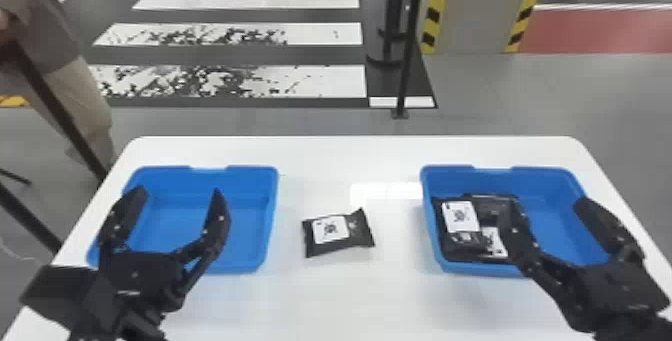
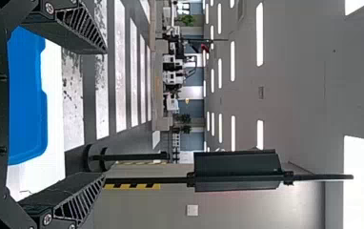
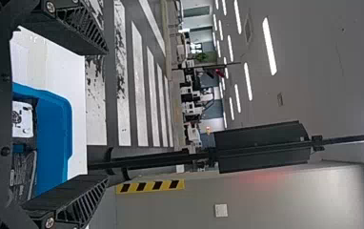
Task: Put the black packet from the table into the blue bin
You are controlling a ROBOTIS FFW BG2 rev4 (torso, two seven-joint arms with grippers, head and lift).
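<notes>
Checking how far along I am, I'd say the transfer itself has yet to begin. The black packet (image 1: pixel 339 234) lies flat on the white table (image 1: pixel 395 290), between the two blue bins and well apart from both my grippers, its pale label facing up. My left gripper (image 1: pixel 179 192) hangs over the left bin (image 1: pixel 250 205), its jaws spread wide with nothing between them. My right gripper (image 1: pixel 546 205) is over the right bin (image 1: pixel 542 179), jaws spread too — nothing pinched there either.

Inside the right bin I can see other black packets (image 1: pixel 460 217), gathered along the side nearer the middle of the table and partly hidden by one of my right fingers. They may be from earlier rounds of the same job, but I can't tell that from here. They do make me lean towards that bin as the goal, though the task only says blue and both bins are blue.

So the whole job is left, as I judge it: reach the packet, grip it, lift it, carry it over a rim and let go.
</notes>
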